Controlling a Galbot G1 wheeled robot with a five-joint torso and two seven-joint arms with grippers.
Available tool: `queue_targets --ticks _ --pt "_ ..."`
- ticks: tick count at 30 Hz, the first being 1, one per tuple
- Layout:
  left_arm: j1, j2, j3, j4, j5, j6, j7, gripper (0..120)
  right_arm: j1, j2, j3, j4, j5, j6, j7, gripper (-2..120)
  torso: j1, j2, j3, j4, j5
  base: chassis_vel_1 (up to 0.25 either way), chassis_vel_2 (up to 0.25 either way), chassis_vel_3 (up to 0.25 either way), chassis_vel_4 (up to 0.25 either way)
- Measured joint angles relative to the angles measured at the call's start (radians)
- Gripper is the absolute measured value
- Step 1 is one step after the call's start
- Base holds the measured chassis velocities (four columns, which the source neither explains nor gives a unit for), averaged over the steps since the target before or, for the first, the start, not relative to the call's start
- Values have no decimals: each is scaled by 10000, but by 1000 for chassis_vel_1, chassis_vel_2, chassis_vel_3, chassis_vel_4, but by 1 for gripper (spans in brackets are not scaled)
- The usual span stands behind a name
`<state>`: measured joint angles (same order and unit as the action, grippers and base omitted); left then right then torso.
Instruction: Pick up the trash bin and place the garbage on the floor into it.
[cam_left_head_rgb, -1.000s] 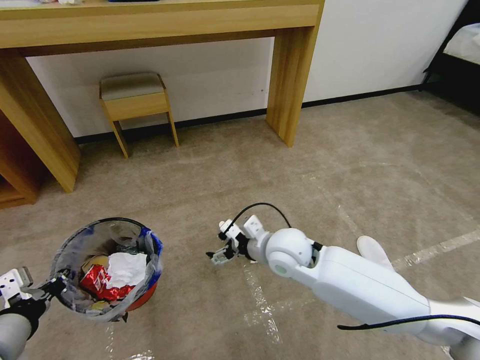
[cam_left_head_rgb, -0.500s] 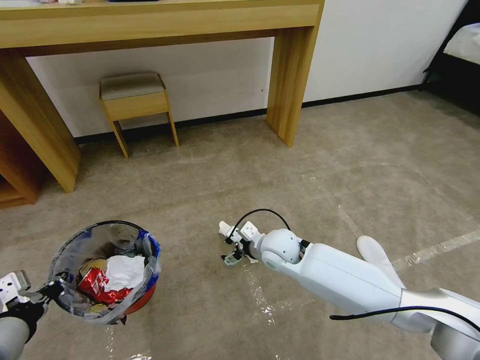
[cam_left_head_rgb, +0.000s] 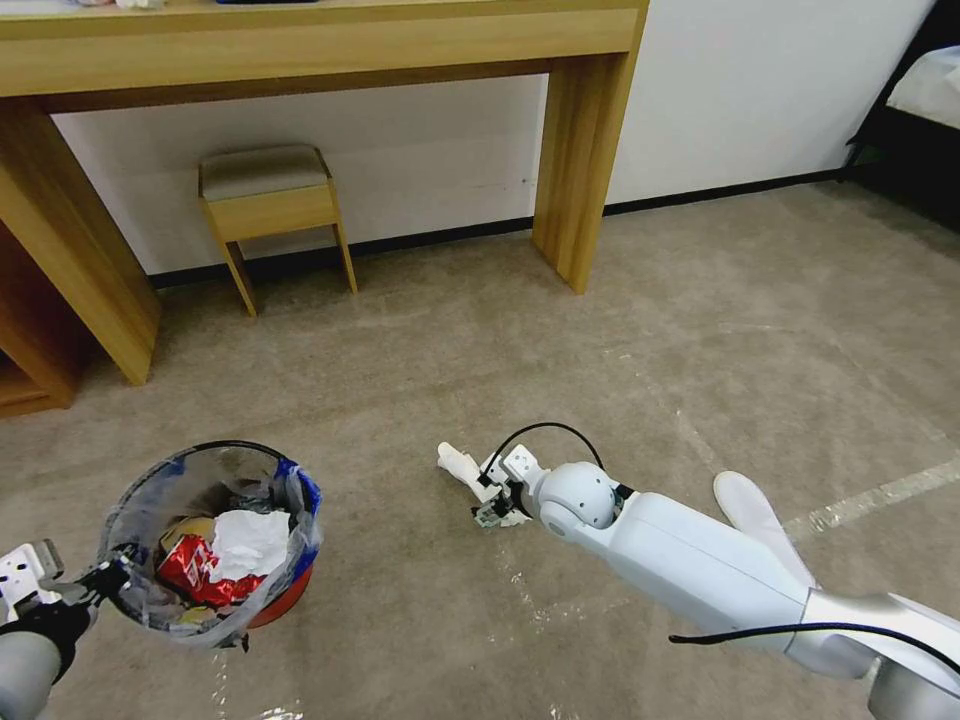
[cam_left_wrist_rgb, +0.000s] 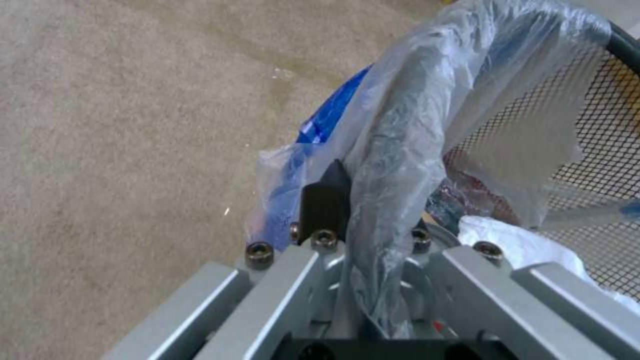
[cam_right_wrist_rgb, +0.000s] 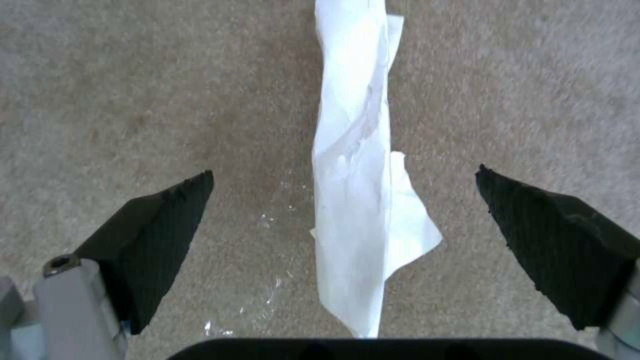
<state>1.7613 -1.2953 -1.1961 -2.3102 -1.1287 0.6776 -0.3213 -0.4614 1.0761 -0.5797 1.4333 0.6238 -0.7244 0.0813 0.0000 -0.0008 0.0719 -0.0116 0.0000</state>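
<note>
Beige-brown carpet covers the floor (cam_left_head_rgb: 420, 360), crossed at the near right by shiny strips of clear tape (cam_left_head_rgb: 870, 498). A pale wooden table (cam_left_head_rgb: 300, 50) stands along the white wall at the far side, with a small wooden stool (cam_left_head_rgb: 268, 205) tucked under it.

The right arm reaches low across the carpet from the lower right, and just behind it lies a flat white slipper (cam_left_head_rgb: 752, 508). The trash bin (cam_left_head_rgb: 215, 540) sits at the near left, a red bucket with a dark rim and a crinkly clear bag with blue print; inside it lie a crumpled white tissue (cam_left_head_rgb: 250, 540) and a crushed red wrapper (cam_left_head_rgb: 195, 568). The left end effector (cam_left_head_rgb: 95, 578) is clamped on the bin's rim through the bag, its dark fingers (cam_left_wrist_rgb: 325, 207) pinching the plastic-wrapped edge in the left wrist view.

The right end effector (cam_left_head_rgb: 492, 508) hangs close over the carpet near the middle, spread wide and holding nothing. A twisted strip of white tissue (cam_right_wrist_rgb: 360, 200) lies on the floor between its two black pads (cam_right_wrist_rgb: 157, 240), touching neither; in the head view the far end of this tissue (cam_left_head_rgb: 458, 464) pokes out beyond the end effector
</note>
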Motion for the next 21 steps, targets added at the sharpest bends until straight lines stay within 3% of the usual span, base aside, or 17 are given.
queue_targets --ticks 7,12,21 --pt "95 56 -34 0 -7 -5 0 1 -154 520 226 -689 -154 494 -142 99 0 0 0 1 -1 0 0 0 0" --pt "164 84 -103 -12 -35 -9 0 1 -204 907 325 -1106 -267 860 -264 90 0 0 0 2 0 0 0 0 0" --pt "187 30 -123 -11 -40 -11 0 1 -202 1316 336 -1677 -391 1191 -319 84 0 1 0 1 -1 0 0 0 0"
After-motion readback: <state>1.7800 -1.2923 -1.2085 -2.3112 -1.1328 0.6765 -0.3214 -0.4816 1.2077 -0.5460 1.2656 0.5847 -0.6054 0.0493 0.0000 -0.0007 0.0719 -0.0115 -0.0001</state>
